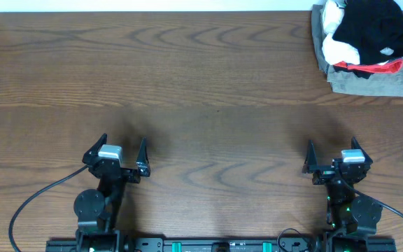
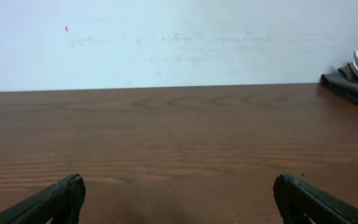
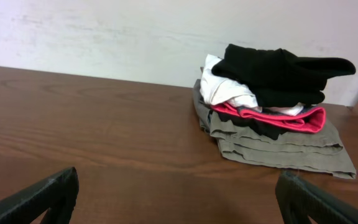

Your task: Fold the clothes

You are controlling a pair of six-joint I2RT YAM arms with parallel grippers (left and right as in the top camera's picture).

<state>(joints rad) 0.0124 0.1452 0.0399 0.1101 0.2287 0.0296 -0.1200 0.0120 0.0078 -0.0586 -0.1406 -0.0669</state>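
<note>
The clothes, a crumpled black T-shirt [image 1: 373, 24], lie on top of a pile at the table's far right corner. In the right wrist view the black T-shirt [image 3: 278, 71] sits ahead and to the right. My left gripper [image 1: 123, 143] stands open near the front left, with only bare wood between its fingers [image 2: 179, 182]. My right gripper [image 1: 331, 145] is open near the front right, well short of the pile, with nothing between its fingers [image 3: 178, 177].
Under the black shirt lie a white garment [image 1: 338, 49], a red one [image 1: 380, 68] and a folded grey one [image 1: 369, 82] at the bottom. The brown wooden table [image 1: 201, 91] reaches a white wall behind. The grey garment's edge [image 2: 353, 84] shows at far right.
</note>
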